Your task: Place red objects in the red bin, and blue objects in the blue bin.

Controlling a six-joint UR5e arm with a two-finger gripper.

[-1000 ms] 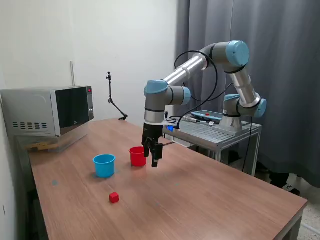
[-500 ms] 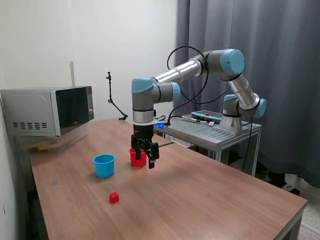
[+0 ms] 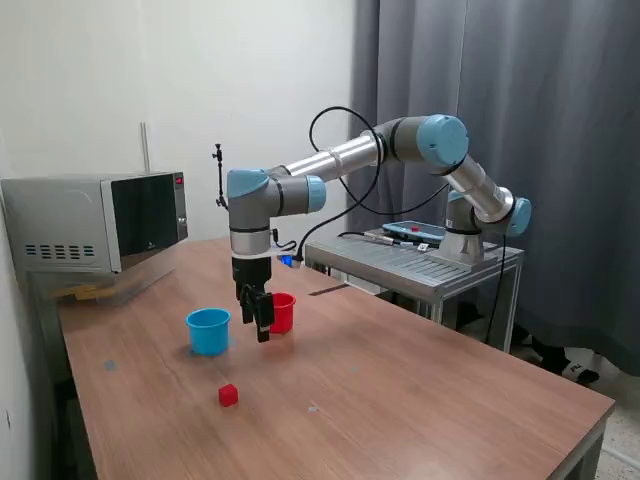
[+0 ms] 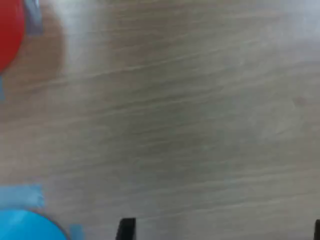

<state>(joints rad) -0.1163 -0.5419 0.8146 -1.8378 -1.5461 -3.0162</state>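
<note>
My gripper hangs low over the wooden table, just in front of the red cup and to the exterior view's right of the light blue cup. In the wrist view the gripper is open, its fingertips wide apart with only bare wood between them. That view shows an edge of the red cup and of the blue cup. One small red cube lies on the table nearer the camera than the blue cup. No blue cubes and no second red cube are visible.
A microwave stands at the table's far end on the exterior view's left. A thin black stand is behind the arm. A metal cart carrying the arm's base sits at the exterior view's right, before a grey curtain.
The arm has swung towards the exterior view's left. The gripper went from the right side of the red cup to a spot between the two cups. The cups and the cube have not moved.
</note>
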